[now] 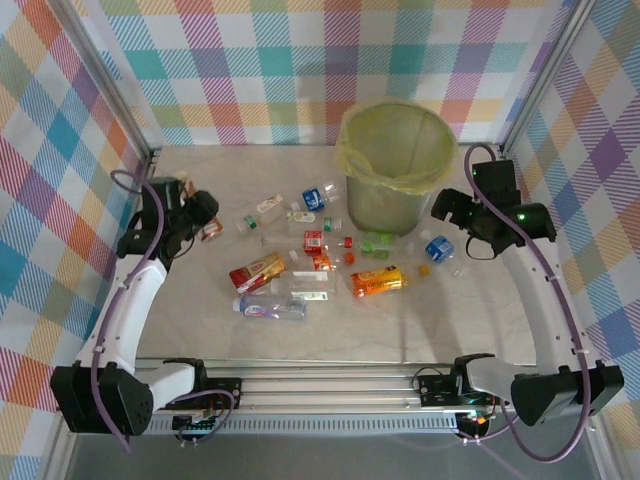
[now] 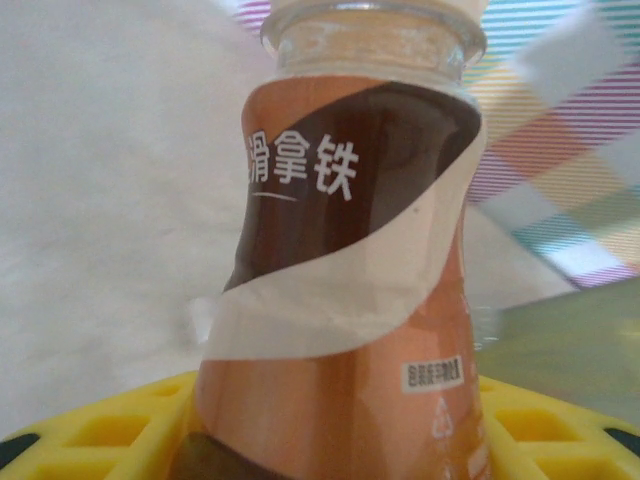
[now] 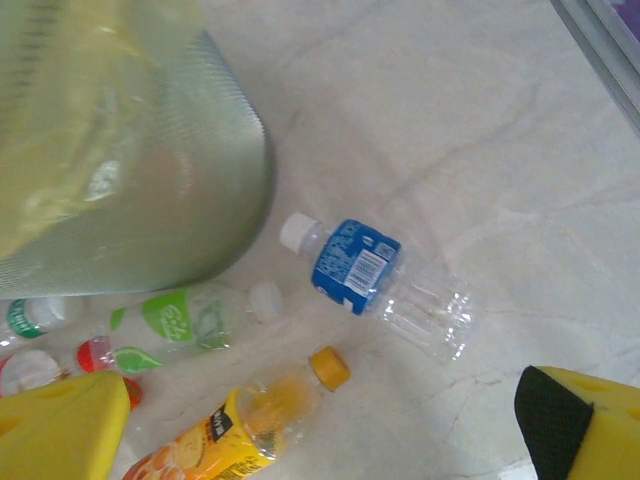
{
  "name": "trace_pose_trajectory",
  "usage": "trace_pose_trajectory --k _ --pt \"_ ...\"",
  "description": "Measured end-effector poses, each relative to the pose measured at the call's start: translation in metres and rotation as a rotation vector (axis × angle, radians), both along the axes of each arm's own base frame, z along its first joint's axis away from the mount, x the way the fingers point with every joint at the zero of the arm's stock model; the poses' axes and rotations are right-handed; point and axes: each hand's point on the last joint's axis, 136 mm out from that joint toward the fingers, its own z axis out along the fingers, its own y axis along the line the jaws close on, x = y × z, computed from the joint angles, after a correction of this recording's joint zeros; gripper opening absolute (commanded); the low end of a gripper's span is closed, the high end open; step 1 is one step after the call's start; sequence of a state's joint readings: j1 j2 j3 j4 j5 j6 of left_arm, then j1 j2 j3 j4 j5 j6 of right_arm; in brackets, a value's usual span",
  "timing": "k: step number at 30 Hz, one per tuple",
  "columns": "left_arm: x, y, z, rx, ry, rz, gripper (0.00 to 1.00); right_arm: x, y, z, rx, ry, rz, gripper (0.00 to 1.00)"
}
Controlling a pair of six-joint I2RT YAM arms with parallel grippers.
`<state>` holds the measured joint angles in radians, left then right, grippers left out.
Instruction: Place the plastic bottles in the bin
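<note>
nearest us, low in the centre of the top view, the bottles [image 1: 257, 271] lie on their sides across the table [image 1: 480, 320]. none we can see has reached the bin, so we judge the job barely begun. just above them, at the left of the frame, the left gripper [image 1: 203, 222] has its jaws pinched tight on a brown bottle [image 2: 350, 270]. in the left wrist view its body sits between the yellow fingers [image 2: 100, 430] with the neck pointing away, which looks to us a fair hold for a carry. it is off the table. at the right of the frame the right gripper [image 1: 448, 210] hangs with jaws wide and nothing in them, over a blue bottle [image 3: 355, 265] lying near the bin's foot. we read that as lining up a pick. furthest back, upper centre-right, the bin [image 1: 385, 195] stands upright with its mouth open, well apart from the brown bottle, so the left arm faces a long reach across.
</note>
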<state>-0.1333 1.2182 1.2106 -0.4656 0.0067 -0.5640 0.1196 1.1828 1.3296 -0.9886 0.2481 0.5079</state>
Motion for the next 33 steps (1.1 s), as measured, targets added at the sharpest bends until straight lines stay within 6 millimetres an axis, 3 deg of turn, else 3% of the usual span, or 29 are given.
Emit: trace_pose_trajectory --k 7,11,14,19,25,29,33 --pt "0.057 -0.096 0.076 -0.011 -0.170 -0.206 0.26 -0.007 -0.012 -0.029 0.046 0.060 -0.067 1.00" --pt "0.082 -0.147 0.103 -0.013 -0.240 -0.304 0.25 -0.011 -0.009 -0.035 0.083 0.063 -0.055 1.00" --pt "0.097 -0.183 0.117 -0.027 -0.281 -0.377 0.25 -0.008 0.002 -0.027 0.132 0.022 -0.012 1.00" --pt "0.113 -0.239 0.136 -0.064 -0.344 -0.531 0.25 0.002 0.025 -0.002 0.235 -0.096 0.092 1.00" --pt "0.099 -0.291 0.135 -0.023 -0.388 -0.760 0.24 0.017 0.059 0.036 0.371 -0.232 0.255 0.98" --pt "0.083 -0.307 0.130 0.024 -0.405 -0.870 0.25 0.030 0.079 0.075 0.444 -0.332 0.363 0.97" --pt "0.074 -0.314 0.126 0.081 -0.432 -0.946 0.25 0.059 0.098 0.132 0.507 -0.469 0.483 0.97"
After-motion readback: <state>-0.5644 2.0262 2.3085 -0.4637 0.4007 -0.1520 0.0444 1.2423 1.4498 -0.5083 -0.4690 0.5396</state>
